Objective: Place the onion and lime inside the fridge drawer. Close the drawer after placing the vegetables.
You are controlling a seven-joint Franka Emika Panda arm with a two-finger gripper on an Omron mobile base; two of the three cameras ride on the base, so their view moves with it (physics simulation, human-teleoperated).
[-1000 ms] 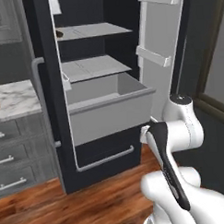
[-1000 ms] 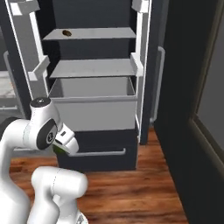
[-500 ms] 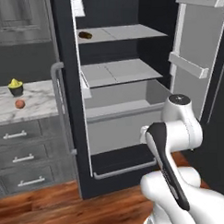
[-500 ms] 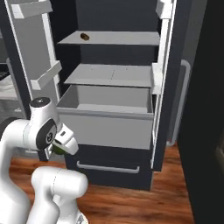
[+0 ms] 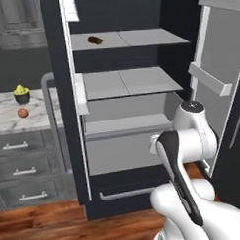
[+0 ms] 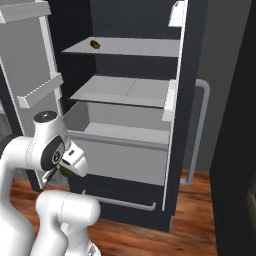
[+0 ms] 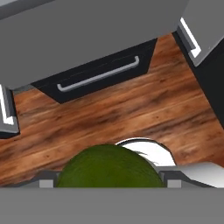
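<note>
While the gripper [image 6: 67, 167] clamps the lime [image 7: 109, 166] low before the fridge drawer [image 6: 125, 150], that drawer stands pulled out, open-topped; the onion [image 5: 23, 112] lies on the counter left of it

Dark green lime [image 7: 109, 168], reddish-orange onion [image 5: 23, 112], light grey fridge drawer [image 6: 125, 160], brown wood-grain floor [image 7: 131, 113].

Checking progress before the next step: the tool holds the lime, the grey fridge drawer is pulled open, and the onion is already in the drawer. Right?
Not quite. The onion sits on the marble counter left of the fridge, as the left base view shows. The rest holds: the tool grips the lime, and the fridge drawer is pulled open.
</note>
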